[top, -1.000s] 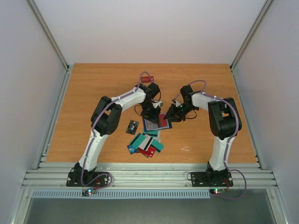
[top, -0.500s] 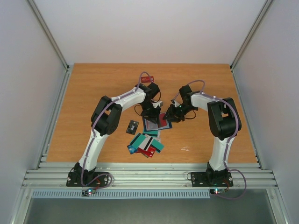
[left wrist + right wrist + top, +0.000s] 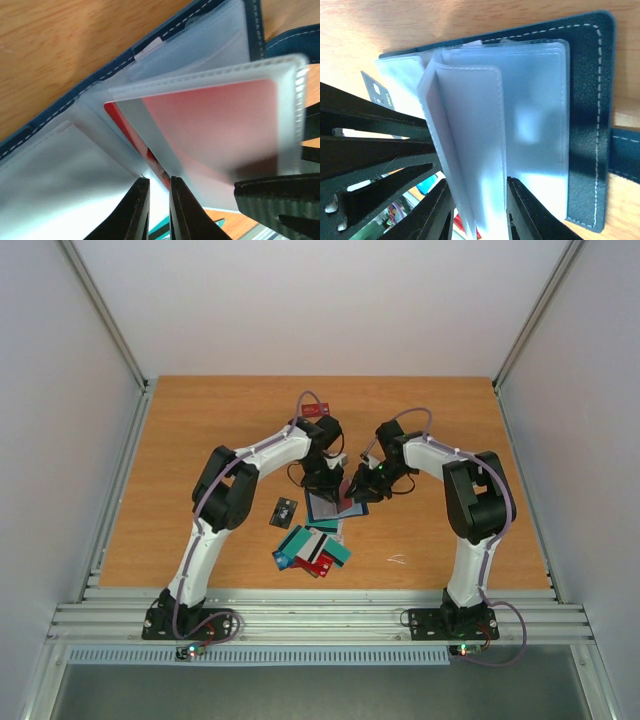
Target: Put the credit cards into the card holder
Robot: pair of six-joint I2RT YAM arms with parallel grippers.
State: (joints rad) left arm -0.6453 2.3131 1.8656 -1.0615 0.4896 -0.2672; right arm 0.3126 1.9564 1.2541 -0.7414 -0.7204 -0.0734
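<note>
Orange-brown wood of the table [image 3: 200, 440] is seen from above, with two white-and-black arms meeting near its middle over the card holder [image 3: 325, 508]. Compared with a second ago, the right arm has swung slightly to the left. One plastic sleeve [image 3: 470, 150] that lay flat in the holder now stands raised on edge between the two grippers.

The right gripper [image 3: 479, 182] is part open around that frosted sleeve, one finger on each side. The sleeve carries a red card [image 3: 215, 125], which shows through the plastic in the left wrist view. The left gripper [image 3: 159, 184] has its fingers drawn to a narrow slit at the lower corner of that card. The view is too close to be sure, but it appears to pinch the card's edge.

The holder sits well apart from all four table edges. Wood shows wide behind it and to either side. On the near side, the loose credit cards [image 3: 312, 550] lie fanned just in front of it, in teal, red and white. A dark grey card [image 3: 285, 510] lies just beside its left end.

The holder lies open, with its navy stitched cover down on the wood and its pale sleeves facing up. Its long axis runs roughly left to right across the table, and the fold runs near to far.
</note>
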